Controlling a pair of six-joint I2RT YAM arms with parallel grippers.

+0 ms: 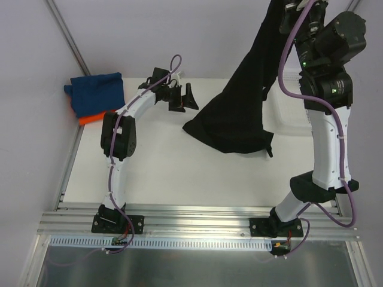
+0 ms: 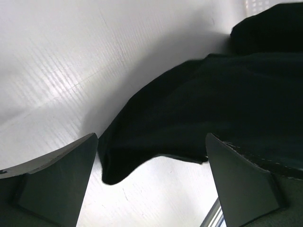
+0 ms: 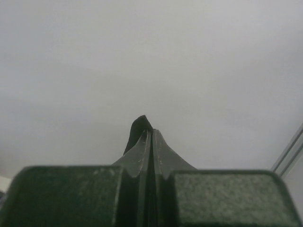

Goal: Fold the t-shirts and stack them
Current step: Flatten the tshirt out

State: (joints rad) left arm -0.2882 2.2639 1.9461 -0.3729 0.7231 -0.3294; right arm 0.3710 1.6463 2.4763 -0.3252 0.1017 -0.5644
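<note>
step in hand: spreading out the black t-shirt [image 1: 239, 113] b4 folding. right tool [image 3: 151, 135] is clenching a bit of it & holding it high, low end resting mid counter [image 1: 167, 173]. left tool [image 1: 185, 97] is gaping wide beside that low edge; next it's prob needing to pinch the hem. blue t-shirt [image 1: 96, 89] is sitting on the orange t-shirt [image 1: 90, 118] at the far left corner. left wrist view is showing the hem up close; right wrist view only a pinched black tip.
</note>
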